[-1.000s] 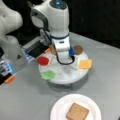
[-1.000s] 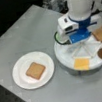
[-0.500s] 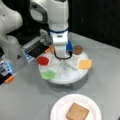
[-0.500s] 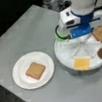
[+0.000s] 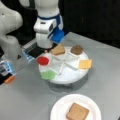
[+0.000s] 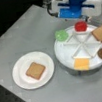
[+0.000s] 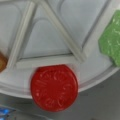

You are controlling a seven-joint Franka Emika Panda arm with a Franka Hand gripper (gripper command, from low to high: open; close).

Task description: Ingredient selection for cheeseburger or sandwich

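Since the earlier frames the arm has shifted along the divided tray (image 5: 65,76) toward a front view's left, and its wrist now hangs over the red disc (image 7: 53,87); wrist view is filled by that disc at the tray rim, green leaf (image 7: 111,43) beside it. Judgement: disc is being lined up. Pincer fingers are not in view, so cannot tell if spread. One toast square (image 6: 35,70) lies on the white plate (image 6: 19,71); second toast (image 5: 58,49), patty (image 5: 76,49), cheese (image 5: 85,64) untouched on tray.

Risen and drawn back off the tray (image 5: 75,77) since a second ago: arm, wrist head (image 5: 47,31) now hanging above the tray's rear edge, behind the red disc (image 5: 43,60). Ingredients unmoved.
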